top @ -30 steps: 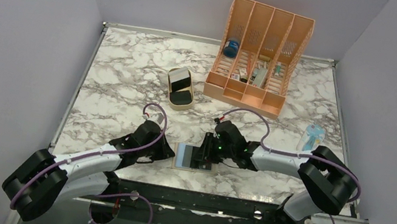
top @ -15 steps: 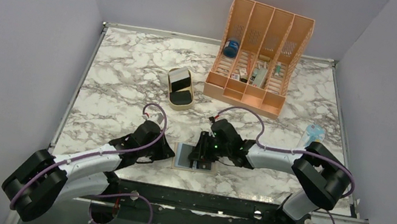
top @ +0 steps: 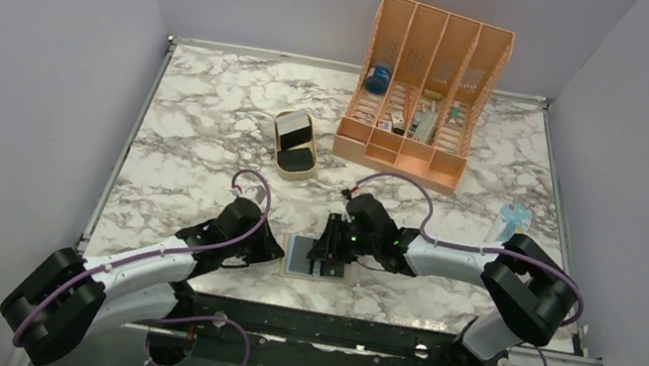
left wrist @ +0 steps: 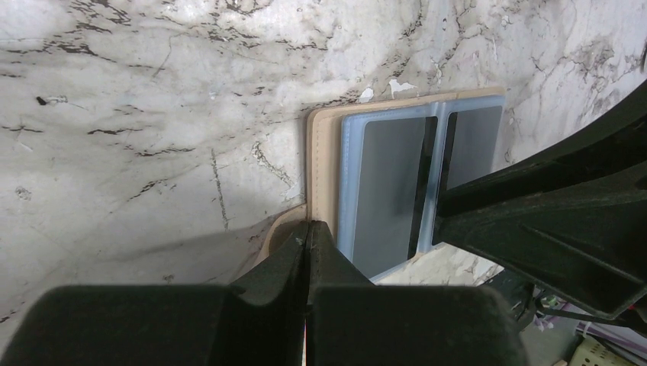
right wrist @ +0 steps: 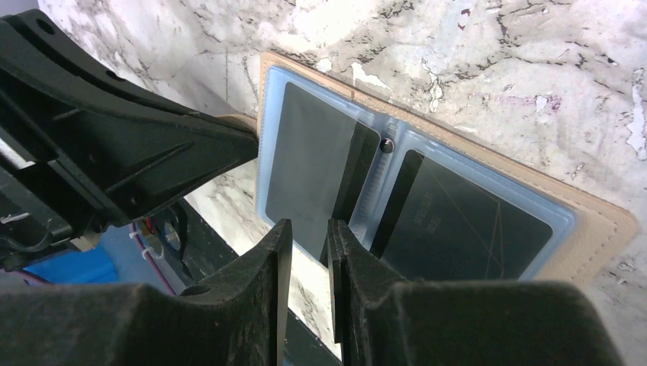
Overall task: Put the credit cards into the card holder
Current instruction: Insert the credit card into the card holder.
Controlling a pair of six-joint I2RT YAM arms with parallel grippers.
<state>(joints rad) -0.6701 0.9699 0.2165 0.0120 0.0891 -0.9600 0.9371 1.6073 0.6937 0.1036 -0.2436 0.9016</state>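
Observation:
The tan card holder (top: 301,257) lies open on the marble near the front edge, its light-blue pockets facing up. Each pocket holds a dark credit card: one on the left (right wrist: 305,164) and one on the right (right wrist: 465,225), each with a black edge showing by the spine. They also show in the left wrist view (left wrist: 389,191). My left gripper (left wrist: 307,225) is shut, its tip resting on the holder's tan left edge (left wrist: 324,152) by the snap tab. My right gripper (right wrist: 309,225) stands over the holder's near edge, its jaws a narrow gap apart with nothing between them.
A big orange slotted organizer (top: 423,90) with small items stands at the back. A tan oval tray (top: 295,146) sits left of it. A clear bottle with a blue cap (top: 508,222) stands by the right arm. The table's front rail (top: 354,334) is close in front of the holder.
My right gripper has moved left over the open holder, then stayed nearly still. The left gripper has kept its place on the holder's left edge.

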